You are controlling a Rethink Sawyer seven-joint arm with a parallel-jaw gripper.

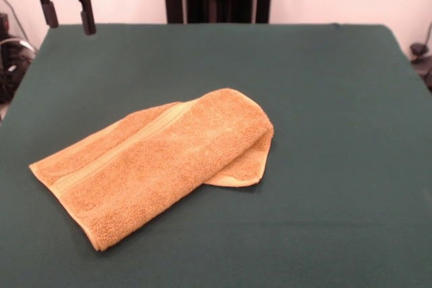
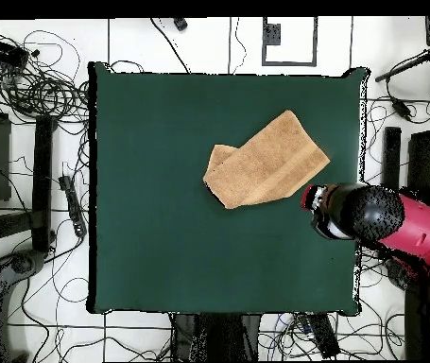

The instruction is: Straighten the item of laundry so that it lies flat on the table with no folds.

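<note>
The fingers (image 1: 49, 10) are hanging spread apart and gripping nothing, high over one side of the surface (image 1: 337, 99). The gripper (image 1: 67, 13) is sitting well apart from the towel (image 1: 158, 160), with bare green cloth lying between them. The towel is resting near the middle of the surface, doubled over on itself, with a lower layer showing beneath the rounded fold at one end. Judged from this, straightening is not yet started: the fold is remaining to be opened and the cloth spread flat.
</note>
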